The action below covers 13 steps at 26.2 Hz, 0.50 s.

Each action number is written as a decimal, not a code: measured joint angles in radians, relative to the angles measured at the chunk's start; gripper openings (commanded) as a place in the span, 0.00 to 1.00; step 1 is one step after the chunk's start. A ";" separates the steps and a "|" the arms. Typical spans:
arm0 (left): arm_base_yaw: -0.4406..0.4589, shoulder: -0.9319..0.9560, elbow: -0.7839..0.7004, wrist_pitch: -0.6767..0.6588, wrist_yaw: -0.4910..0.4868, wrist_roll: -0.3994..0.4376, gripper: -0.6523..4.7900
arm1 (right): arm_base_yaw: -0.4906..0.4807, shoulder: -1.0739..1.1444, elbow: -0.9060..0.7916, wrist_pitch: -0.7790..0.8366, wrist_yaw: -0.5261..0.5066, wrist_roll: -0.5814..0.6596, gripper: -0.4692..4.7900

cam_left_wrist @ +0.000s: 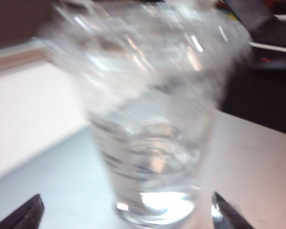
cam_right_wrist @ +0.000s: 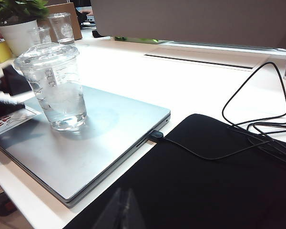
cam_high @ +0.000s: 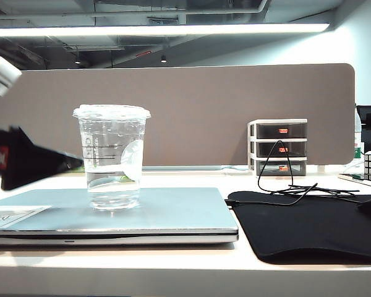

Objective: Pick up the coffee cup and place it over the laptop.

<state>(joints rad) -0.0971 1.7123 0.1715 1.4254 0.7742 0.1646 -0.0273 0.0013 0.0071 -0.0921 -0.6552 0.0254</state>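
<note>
Coffee cup (cam_high: 112, 158), clear ribbed plastic, stands on the flat silver laptop (cam_high: 173, 213); left gripper (cam_left_wrist: 126, 212) spread beside it; right gripper shut.

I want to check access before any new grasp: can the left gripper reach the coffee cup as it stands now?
Probably yes. The left gripper is open, both its fingers just short of the coffee cup, which stands upright on the closed laptop. Nothing visible blocks it.

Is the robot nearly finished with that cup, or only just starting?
Nearly finished. Done: the cup stands upright on the closed laptop. In hand: the left end effector is open, both tips just short of the cup, gripping nothing. Left: pulling that arm clear. The right end effector is over the black mat, uninvolved.
</note>
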 measured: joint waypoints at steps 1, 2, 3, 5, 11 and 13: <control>0.010 -0.059 -0.018 0.000 -0.034 -0.010 1.00 | 0.000 0.000 0.000 0.000 0.000 0.000 0.08; 0.010 -0.092 -0.031 0.000 -0.052 -0.021 1.00 | 0.000 0.000 0.000 0.000 0.000 0.000 0.08; 0.013 -0.133 -0.047 0.000 -0.067 -0.032 0.97 | 0.000 0.000 0.000 0.000 0.000 0.000 0.08; 0.025 -0.194 -0.068 0.001 -0.095 -0.054 0.89 | 0.000 0.000 0.000 0.001 0.002 0.000 0.08; 0.031 -0.362 -0.170 0.001 -0.176 -0.192 0.11 | 0.000 0.000 0.000 0.005 0.054 0.000 0.08; 0.031 -0.408 -0.169 -0.009 -0.135 -0.270 0.11 | 0.000 0.000 0.000 0.006 0.104 0.002 0.08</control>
<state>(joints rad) -0.0662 1.3041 0.0025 1.4166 0.6392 -0.1051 -0.0273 0.0013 0.0071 -0.0864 -0.5514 0.0277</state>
